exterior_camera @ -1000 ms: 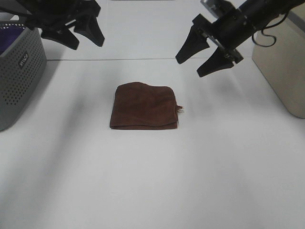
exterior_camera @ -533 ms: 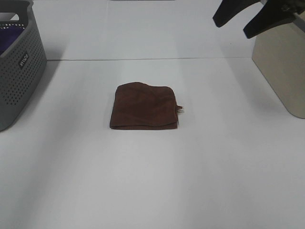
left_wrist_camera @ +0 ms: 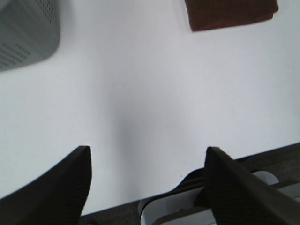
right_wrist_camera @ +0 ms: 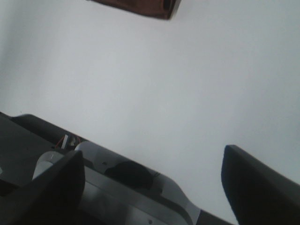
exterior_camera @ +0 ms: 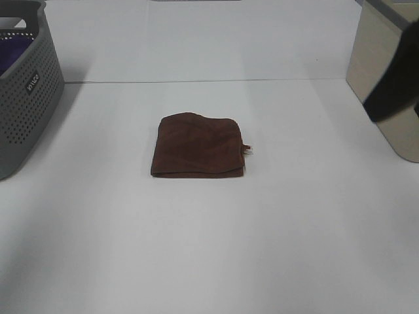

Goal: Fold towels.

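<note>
A brown towel [exterior_camera: 198,146] lies folded into a neat square in the middle of the white table [exterior_camera: 209,248], with a small tag at its right edge. It shows at the edge of the left wrist view [left_wrist_camera: 229,14] and of the right wrist view [right_wrist_camera: 140,7]. My left gripper [left_wrist_camera: 147,154] is open and empty, far back from the towel, and is out of the high view. My right gripper [right_wrist_camera: 152,154] is open and empty, also far from the towel. Only a dark blurred part of the right arm [exterior_camera: 395,91] shows at the high view's right edge.
A grey perforated basket [exterior_camera: 29,98] with something purple [exterior_camera: 14,49] inside stands at the left edge; it also shows in the left wrist view [left_wrist_camera: 23,33]. A beige box [exterior_camera: 383,52] stands at the right edge. The robot's base [left_wrist_camera: 211,201] lies near the table's front.
Both arms have pulled back from above the table's far side. The left arm has left the high view; the right arm swung to the right edge. The towel has not moved.
</note>
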You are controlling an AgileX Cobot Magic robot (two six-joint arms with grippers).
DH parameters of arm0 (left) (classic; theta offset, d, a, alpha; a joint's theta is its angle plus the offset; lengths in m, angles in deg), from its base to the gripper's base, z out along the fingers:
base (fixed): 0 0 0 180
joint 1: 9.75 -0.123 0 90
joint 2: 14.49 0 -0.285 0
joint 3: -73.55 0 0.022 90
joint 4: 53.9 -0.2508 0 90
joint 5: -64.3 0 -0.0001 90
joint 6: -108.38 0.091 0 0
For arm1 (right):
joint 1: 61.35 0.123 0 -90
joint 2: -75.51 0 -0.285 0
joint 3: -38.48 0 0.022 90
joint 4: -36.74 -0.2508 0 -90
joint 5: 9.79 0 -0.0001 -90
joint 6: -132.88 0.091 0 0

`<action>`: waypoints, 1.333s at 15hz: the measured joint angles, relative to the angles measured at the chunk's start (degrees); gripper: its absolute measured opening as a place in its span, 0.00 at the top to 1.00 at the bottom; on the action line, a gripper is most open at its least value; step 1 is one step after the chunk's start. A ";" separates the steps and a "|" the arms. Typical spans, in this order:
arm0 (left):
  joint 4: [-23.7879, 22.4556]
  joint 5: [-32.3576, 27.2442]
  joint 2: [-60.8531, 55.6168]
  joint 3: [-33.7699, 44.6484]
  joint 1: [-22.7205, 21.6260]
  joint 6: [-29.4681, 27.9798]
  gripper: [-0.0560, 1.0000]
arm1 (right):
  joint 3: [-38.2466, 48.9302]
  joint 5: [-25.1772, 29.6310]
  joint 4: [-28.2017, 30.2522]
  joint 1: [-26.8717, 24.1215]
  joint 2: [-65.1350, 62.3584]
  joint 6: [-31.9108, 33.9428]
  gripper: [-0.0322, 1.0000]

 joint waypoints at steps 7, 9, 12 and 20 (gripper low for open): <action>0.80 0.00 -27.67 23.43 0.00 4.07 0.33 | 24.01 -0.40 5.84 0.00 -25.90 0.97 0.23; 1.15 1.43 -32.26 24.12 0.00 8.42 0.33 | 26.70 -0.57 8.65 0.00 -34.09 1.03 0.23; 2.29 4.41 -35.58 26.53 0.00 10.77 0.33 | 29.79 -0.97 9.74 0.00 -43.32 1.03 0.23; 5.10 8.19 -35.81 31.40 0.00 14.04 0.33 | 32.77 -6.82 10.31 0.00 -50.31 0.97 0.23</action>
